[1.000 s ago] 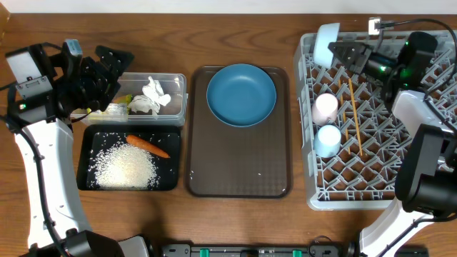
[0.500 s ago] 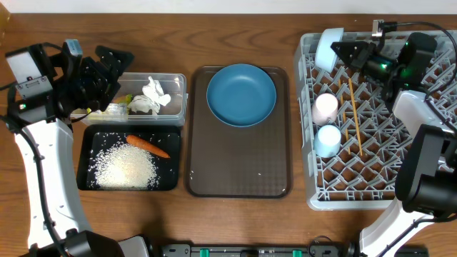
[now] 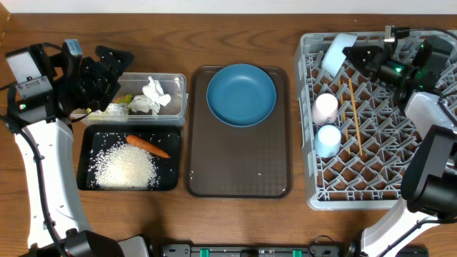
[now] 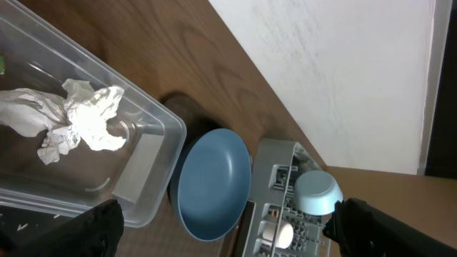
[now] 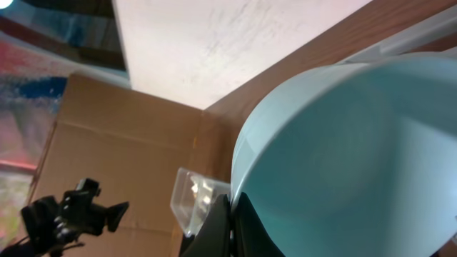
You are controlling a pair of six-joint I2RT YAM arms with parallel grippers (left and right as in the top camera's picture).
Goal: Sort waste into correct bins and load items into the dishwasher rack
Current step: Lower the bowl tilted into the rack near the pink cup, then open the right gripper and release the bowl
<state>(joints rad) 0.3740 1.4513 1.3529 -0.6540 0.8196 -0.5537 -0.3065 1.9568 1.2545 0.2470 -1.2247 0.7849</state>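
My right gripper (image 3: 351, 52) is shut on the rim of the light blue bowl (image 3: 337, 48), holding it tilted on edge over the back left corner of the grey dishwasher rack (image 3: 318, 193). In the right wrist view the fingers (image 5: 218, 228) pinch the bowl's (image 5: 343, 157) edge. A pink cup (image 3: 325, 108), a light blue cup (image 3: 328, 140) and chopsticks (image 3: 353, 118) lie in the rack. The dark blue plate (image 3: 241, 94) rests on the brown tray (image 3: 239, 168). My left gripper (image 3: 114, 70) hangs open and empty over the clear container's (image 3: 177, 107) left end.
The clear container holds a white tissue (image 3: 152, 96) and a yellow-green wrapper (image 3: 118, 108). Beside it, the black tray (image 3: 87, 143) holds rice (image 3: 127, 168) and a carrot (image 3: 148, 145). From the left wrist I see the tissue (image 4: 75, 118) and the plate (image 4: 214, 182).
My right gripper has carried the bowl a little to the right, further over the rack's back corner. The left arm has not moved.
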